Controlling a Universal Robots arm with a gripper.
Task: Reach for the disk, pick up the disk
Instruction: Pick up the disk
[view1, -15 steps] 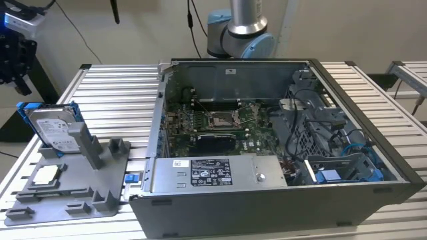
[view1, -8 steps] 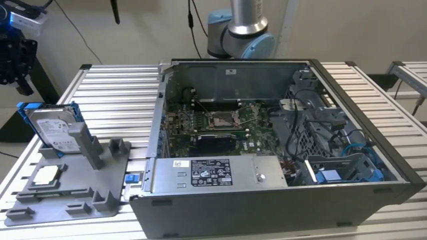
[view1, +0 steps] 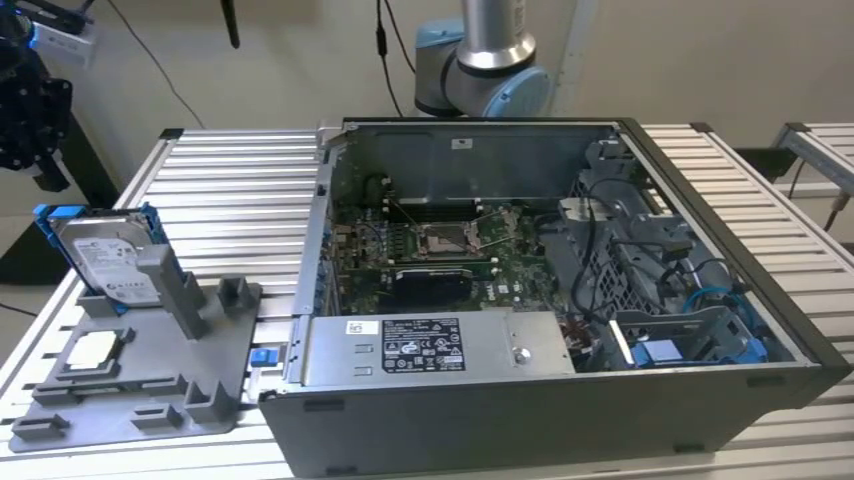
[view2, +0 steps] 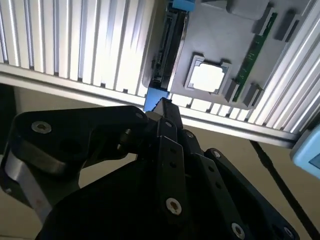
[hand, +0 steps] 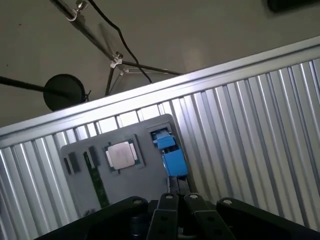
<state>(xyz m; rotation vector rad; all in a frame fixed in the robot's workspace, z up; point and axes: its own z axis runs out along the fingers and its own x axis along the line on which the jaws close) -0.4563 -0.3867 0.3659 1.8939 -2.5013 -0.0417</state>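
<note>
- While the gripper (view2: 162, 105) hangs over the edge of the slatted aluminium table (view1: 227, 170), its black fingers (hand: 167, 207) lie pressed together with nothing between them (the first wrist view shows them side by side).
- The disk (view1: 104, 252) stands upright on its edge in a slot of the grey fixture (view1: 200, 395), at the exterior view's left, untouched, with blue rails along its sides.
- A processor chip (view1: 91, 350) lies flat in the fixture near the disk, and a green memory stick (view2: 255, 50) lies beyond it.
- An open computer case (view1: 534, 300) stands at the exterior view's right of the fixture.
</note>
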